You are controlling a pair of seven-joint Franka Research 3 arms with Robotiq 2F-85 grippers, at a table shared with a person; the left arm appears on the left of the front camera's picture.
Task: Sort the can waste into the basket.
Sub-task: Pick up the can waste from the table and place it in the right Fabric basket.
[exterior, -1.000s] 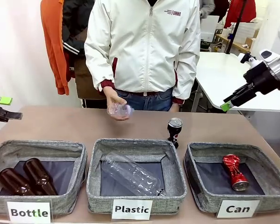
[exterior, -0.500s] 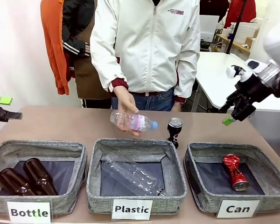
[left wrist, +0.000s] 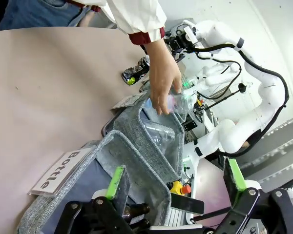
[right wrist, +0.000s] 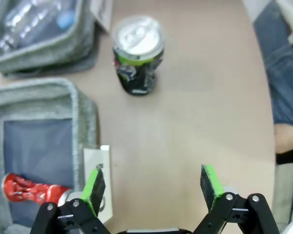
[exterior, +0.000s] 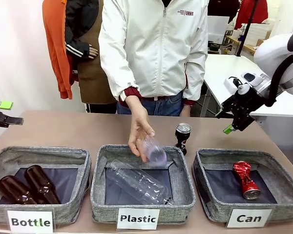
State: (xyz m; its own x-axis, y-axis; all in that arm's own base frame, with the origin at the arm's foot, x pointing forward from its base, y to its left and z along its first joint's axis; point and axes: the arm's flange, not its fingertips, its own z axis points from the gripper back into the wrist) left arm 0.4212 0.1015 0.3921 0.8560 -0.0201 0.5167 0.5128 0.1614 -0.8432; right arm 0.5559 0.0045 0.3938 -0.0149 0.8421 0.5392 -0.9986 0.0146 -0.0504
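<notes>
A dark can (exterior: 182, 136) with a silver top stands upright on the table behind the gap between the middle and right baskets; the right wrist view has the same dark can (right wrist: 138, 53) ahead. The crushed red can (exterior: 246, 179) lies in the grey basket (exterior: 201, 171) labelled "Can", and appears again as the red can (right wrist: 31, 189) inside that basket (right wrist: 83, 105). My right gripper (exterior: 223, 122) hovers open above the table, to the right of the dark can; its own view shows the right gripper (right wrist: 153, 187) with nothing between the pads. My left gripper (exterior: 9, 112) stays open at the far left.
A person's hand (exterior: 139, 134) holds a clear plastic bottle (exterior: 154, 152) over the "Plastic" basket (exterior: 100, 175), which holds another clear bottle (exterior: 136, 183). Brown glass bottles (exterior: 24, 186) lie in the "Bottle" basket (exterior: 83, 170). Bare tabletop stretches behind the baskets.
My right arm has swung in from the right and dropped lower, toward the dark can. The person's hand has brought the clear bottle down over the "Plastic" basket. My left gripper has not moved.
</notes>
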